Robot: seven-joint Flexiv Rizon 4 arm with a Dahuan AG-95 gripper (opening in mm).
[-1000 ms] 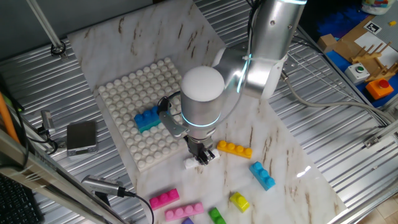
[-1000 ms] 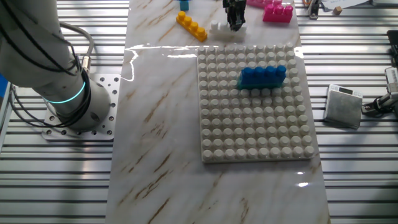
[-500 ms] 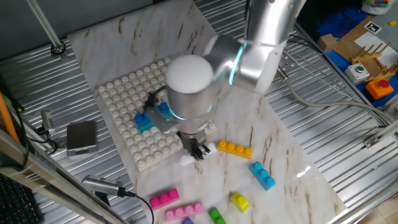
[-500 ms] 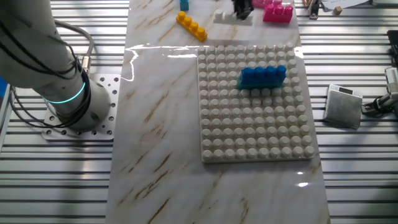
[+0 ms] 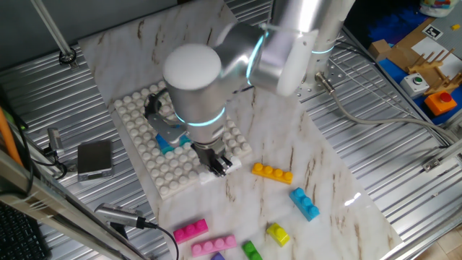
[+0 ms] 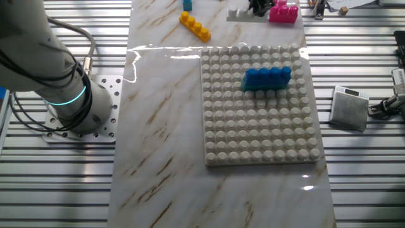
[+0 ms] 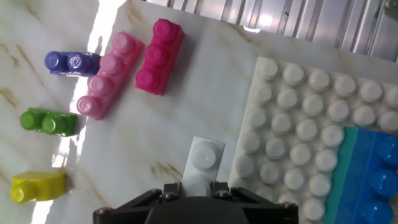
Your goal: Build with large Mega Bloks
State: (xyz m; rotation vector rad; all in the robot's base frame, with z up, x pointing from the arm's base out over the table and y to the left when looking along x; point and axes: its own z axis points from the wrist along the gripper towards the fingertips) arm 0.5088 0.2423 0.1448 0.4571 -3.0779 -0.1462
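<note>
Right now the gripper (image 5: 221, 164) is carrying a white brick (image 7: 202, 163), its jaws pinched narrow around the middle of it, and is hanging just off the corner of the white studded baseplate (image 5: 153, 115), above the marble worktop (image 5: 325, 180). In the hand view the brick is reaching straight out ahead of the jaws, one stud showing, its long axis lying alongside the baseplate's edge and pointing past the magenta brick (image 7: 160, 56) and pale pink brick (image 7: 106, 75). In the other fixed view it is showing as a pale bar lying level at the top of the frame, beside the magenta one.

To do this placing well, I would judge, the brick is needing to stay level while travelling over the plate, then be lined up so its hollows are meeting the studs squarely, its length following a row rather than crossing at a slant. Pressing straight down is mattering, since a tilted push may jam one end. The blue brick (image 6: 267, 77) is sitting on a teal one on the plate already, so setting down next to it or on top of it looks the likely aim; which one I cannot tell
</note>
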